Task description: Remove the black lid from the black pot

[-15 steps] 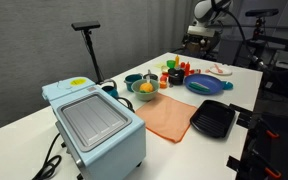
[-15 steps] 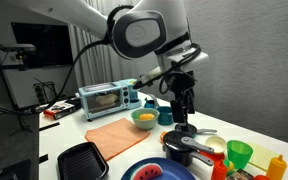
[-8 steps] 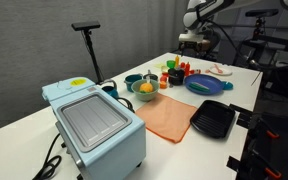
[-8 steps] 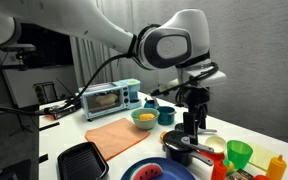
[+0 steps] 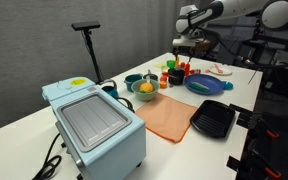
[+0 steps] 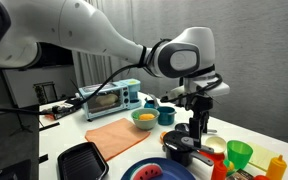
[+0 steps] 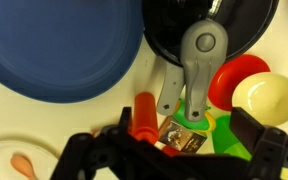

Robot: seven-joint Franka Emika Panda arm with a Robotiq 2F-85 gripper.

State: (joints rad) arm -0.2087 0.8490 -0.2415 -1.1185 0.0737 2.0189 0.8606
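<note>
Plainly, the black pot point(image 6: 179, 151) is a small round vessel, dark all over. It stands on the white table point(image 6: 59, 135), just beside the blue plate point(image 6: 156, 171) and near a green cup point(image 6: 240, 153). In the wrist view the pot point(image 7: 219, 25) fills the top of the picture as a glossy black disc with pale arcs of reflection across it, cut off by the upper edge. A grey handle point(image 7: 189, 70) is joined to it near the rim by a rounded end. The handle's long axis runs from that rim down the wrist picture toward the gripper, leaning a little to the left at its free end. On one side of it lies the blue plate; on the other lie a red cup point(image 7: 239, 78) and a pale yellow round thing point(image 7: 267, 100). An orange-red stick-shaped piece point(image 7: 144, 115) lies just beside the handle's free end.

The black lid point(image 6: 182, 141) seems to sit as a dark cap on top of the pot in an exterior view — too small there to make out a knob. In the wrist view I cannot tell lid from pot.

The gripper point(image 6: 198, 129) hangs above the bottles and cups beside the pot, pointing downward. In the wrist view its two dark fingers point(image 7: 84, 155) stand wide apart at the bottom edge — nothing is held between them, and neither touches the pot or the handle.
</note>
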